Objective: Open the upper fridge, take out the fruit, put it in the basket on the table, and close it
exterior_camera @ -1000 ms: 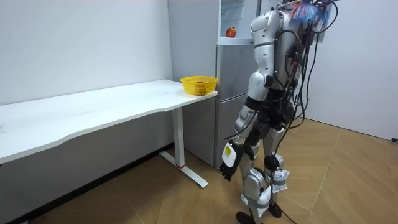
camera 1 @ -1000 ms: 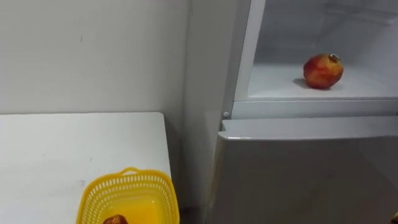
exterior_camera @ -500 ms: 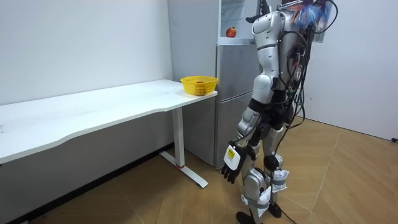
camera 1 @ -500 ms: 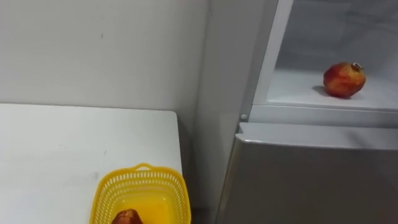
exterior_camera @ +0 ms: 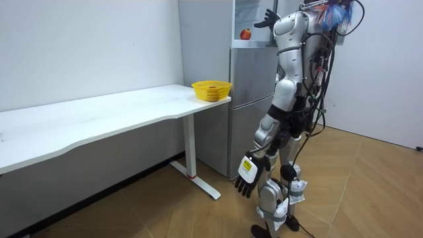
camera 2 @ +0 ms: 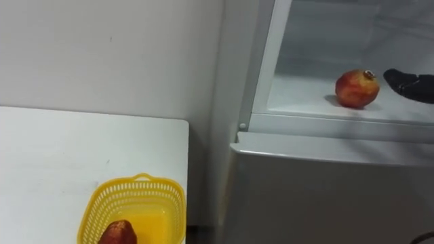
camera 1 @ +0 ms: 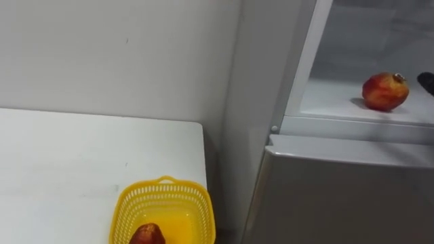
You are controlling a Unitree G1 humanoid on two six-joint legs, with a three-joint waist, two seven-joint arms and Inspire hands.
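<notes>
Raised since a second ago, the right robot hand [camera 2: 409, 85] reaches into the upper fridge [camera 2: 325, 124], fingers spread wide, empty. The left robot hand [exterior_camera: 246, 178] hangs low, relaxed. A yellow basket [camera 2: 132, 202] on the desk [camera 2: 54, 156] corner holds a reddish fruit [camera 2: 119, 232]. Farther back, the pomegranate [camera 2: 356, 89] sits on the fridge shelf [camera 2: 302, 100], near the right robot hand, not touching.

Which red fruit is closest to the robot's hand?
The fruit on the fridge shelf, just beside the right hand. The other fruit sits far off in the yellow basket on the table.
</notes>
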